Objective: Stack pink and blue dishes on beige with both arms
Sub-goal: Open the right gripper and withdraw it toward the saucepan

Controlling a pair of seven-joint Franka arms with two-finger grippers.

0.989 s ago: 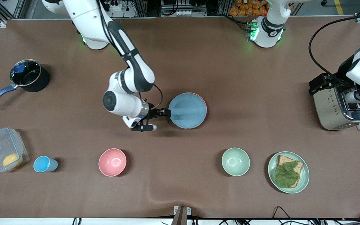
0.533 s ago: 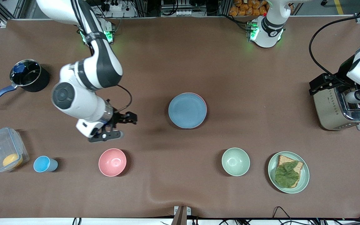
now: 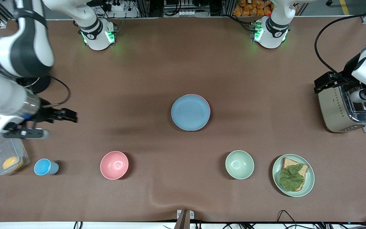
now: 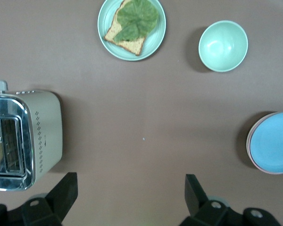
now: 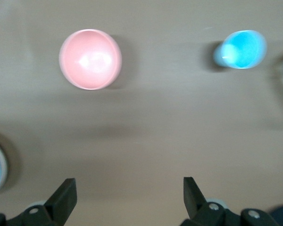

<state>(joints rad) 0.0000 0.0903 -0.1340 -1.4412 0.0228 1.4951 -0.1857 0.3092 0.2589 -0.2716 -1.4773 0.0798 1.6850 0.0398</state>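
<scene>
The light blue plate (image 3: 190, 112) lies at mid table on top of the pale pink plate (image 3: 204, 99), of which only a thin rim shows. The beige plate is hidden from view. Both also appear in the left wrist view as the blue plate (image 4: 275, 142) and the pink rim (image 4: 250, 142). My right gripper (image 3: 70, 116) hangs open and empty over the table at the right arm's end, well away from the stack. Its fingers (image 5: 66, 195) frame bare cloth. My left gripper (image 3: 322, 86) waits open and empty beside the toaster, also as the left gripper (image 4: 130, 194).
A pink bowl (image 3: 114, 164), a blue cup (image 3: 45, 167) and a clear lidded container (image 3: 4, 155) stand nearer the front camera, below the right gripper. A green bowl (image 3: 239, 164) and a green plate (image 3: 311, 178) with bread lie toward the left arm's end. The toaster (image 3: 338, 111) stands there too.
My right gripper has drawn away from the blue plate's rim and swung far toward the right arm's end of the table. The plates and the left arm have stayed put.
</scene>
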